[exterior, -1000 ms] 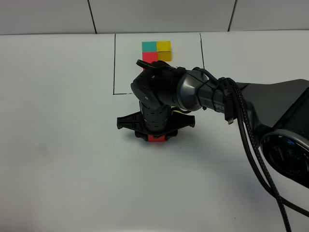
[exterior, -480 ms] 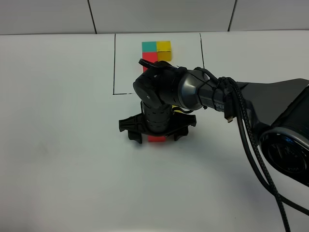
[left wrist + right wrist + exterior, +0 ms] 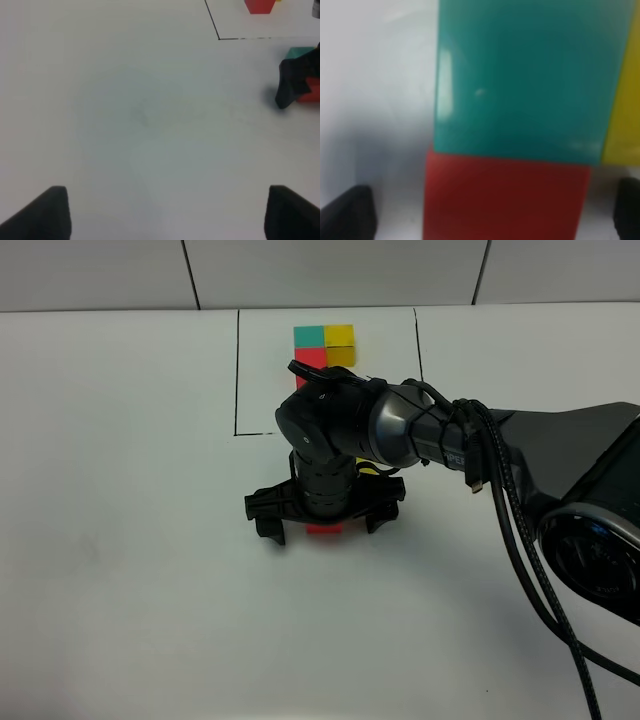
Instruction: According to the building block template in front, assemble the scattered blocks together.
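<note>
Although the left gripper [image 3: 162,212] shows only two dark fingers [image 3: 42,212] spread wide over bare worktop [image 3: 125,125] at the lower edge of its own view, gripping nothing, the work sits at centre frame. In the exterior high view the right gripper [image 3: 325,515] hangs just below centre with its fingers [image 3: 268,520] splayed clear on either side of the red cube [image 3: 322,529], no longer clamping it. Its wrist view shows the scattered blocks [image 3: 520,125] packed together: red cube in the lower middle, teal cube [image 3: 525,80] touching it above, yellow cube [image 3: 625,110] against the teal one at the right edge. That makes three loose cubes, one of each colour.

They look rigid, light and somewhat glossy (likely wood or plastic), so a pinch on two opposite flat faces should hold; a nudge could easily slide them apart.

Farther up, top centre, the building block template [image 3: 325,346] sits inside the thin black frame [image 3: 237,370]: three cubes again, teal, yellow, red.
</note>
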Available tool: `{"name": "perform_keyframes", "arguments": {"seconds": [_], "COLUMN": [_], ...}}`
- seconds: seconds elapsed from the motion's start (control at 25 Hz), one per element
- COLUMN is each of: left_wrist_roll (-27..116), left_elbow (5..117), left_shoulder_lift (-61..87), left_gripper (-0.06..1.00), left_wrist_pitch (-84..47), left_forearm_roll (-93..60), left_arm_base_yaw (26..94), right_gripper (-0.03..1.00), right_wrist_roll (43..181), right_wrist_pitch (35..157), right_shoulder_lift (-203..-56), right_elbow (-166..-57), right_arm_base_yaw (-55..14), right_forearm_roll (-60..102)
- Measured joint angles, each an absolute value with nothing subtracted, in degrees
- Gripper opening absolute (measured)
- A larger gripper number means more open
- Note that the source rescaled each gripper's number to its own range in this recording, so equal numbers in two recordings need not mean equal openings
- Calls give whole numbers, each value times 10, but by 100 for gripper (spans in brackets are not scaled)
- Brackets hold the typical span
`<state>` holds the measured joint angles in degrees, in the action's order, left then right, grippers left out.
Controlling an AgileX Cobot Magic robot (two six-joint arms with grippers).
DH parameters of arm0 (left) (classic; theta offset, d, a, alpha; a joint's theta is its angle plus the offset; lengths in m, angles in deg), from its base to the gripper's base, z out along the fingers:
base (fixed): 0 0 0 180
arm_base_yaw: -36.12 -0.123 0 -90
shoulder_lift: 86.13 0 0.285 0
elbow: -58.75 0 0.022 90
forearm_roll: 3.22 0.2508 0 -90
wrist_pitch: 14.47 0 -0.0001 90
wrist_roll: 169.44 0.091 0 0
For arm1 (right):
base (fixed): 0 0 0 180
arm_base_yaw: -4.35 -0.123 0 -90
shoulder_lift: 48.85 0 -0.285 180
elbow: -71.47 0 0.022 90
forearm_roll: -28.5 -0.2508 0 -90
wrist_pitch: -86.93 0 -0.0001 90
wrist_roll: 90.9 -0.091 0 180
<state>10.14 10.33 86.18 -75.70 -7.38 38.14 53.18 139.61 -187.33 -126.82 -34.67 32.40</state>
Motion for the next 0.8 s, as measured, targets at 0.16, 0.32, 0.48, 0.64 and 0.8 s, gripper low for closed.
{"name": "perform_keyframes", "arguments": {"seconds": [0.16, 0.32, 0.48, 0.64, 0.8], "left_wrist_roll": [101, 101, 101, 101, 101], "left_elbow": [103, 103, 103, 103, 103], "left_shoulder_lift": [862, 862, 862, 862, 862], "left_gripper": [75, 75, 75, 75, 75], "left_wrist_pitch": [-757, -757, -757, -757, -757], "left_forearm_roll": [-74, -74, -74, -74, -74], "left_arm_base_yaw": [381, 381, 381, 381, 381], "right_gripper": [98, 98, 97, 96, 94], "right_wrist_roll": [545, 570, 597, 627, 657], "right_wrist_pitch": [1421, 1452, 1478, 1474, 1427], "right_shoulder_lift": [-1842, -1793, -1753, -1708, -1656], "right_elbow": [-1268, -1268, -1266, -1235, -1165], "right_arm_base_yaw": [-347, -347, -347, -325, -263], "right_forearm_roll": [316, 307, 306, 323, 323]}}
